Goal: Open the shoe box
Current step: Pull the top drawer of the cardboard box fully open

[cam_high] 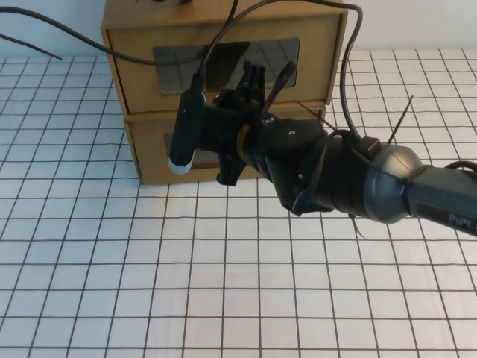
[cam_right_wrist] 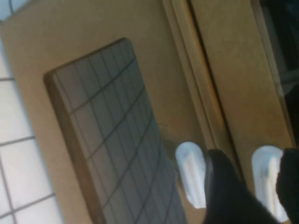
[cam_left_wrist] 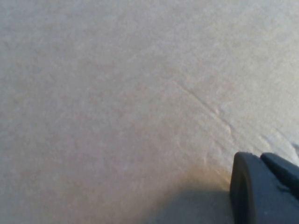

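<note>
Reaching in from the right, the right arm (cam_high: pixel 387 183) stretches across the gridded table (cam_high: pixel 149 283) toward two tan cardboard shoe boxes stacked at the far centre. The upper shoe box (cam_high: pixel 320 45) sits squarely on the lower shoe box (cam_high: pixel 149 160). Both fronts face the near side, flush and closed, each with a dark window. The upper window (cam_high: pixel 175 60) mirrors the table's grid, while the lower one is mostly hidden behind the arm.

The right gripper (cam_high: pixel 270 74) is raised in front of the stack, its tips over the lower part of the upper box's front, just right of centre. It is released: the jaws stand apart with nothing between them. In the right wrist view its pale pads (cam_right_wrist: pixel 189 172) lie on either side of the seam (cam_right_wrist: pixel 196 79) where the boxes meet; whether they touch the cardboard cannot be made out. A black cylinder with a pale tip (cam_high: pixel 186 134) hangs from the wrist, left of the gripper, in front of the lower box. Dark cables (cam_high: pixel 74 37) trail across the far left and over the stack.

The left gripper (cam_left_wrist: pixel 264 189) appears only in its own wrist view, as a dark corner right up against a plain tan surface, probably cardboard. Whether it is released or clenched cannot be told.
</note>
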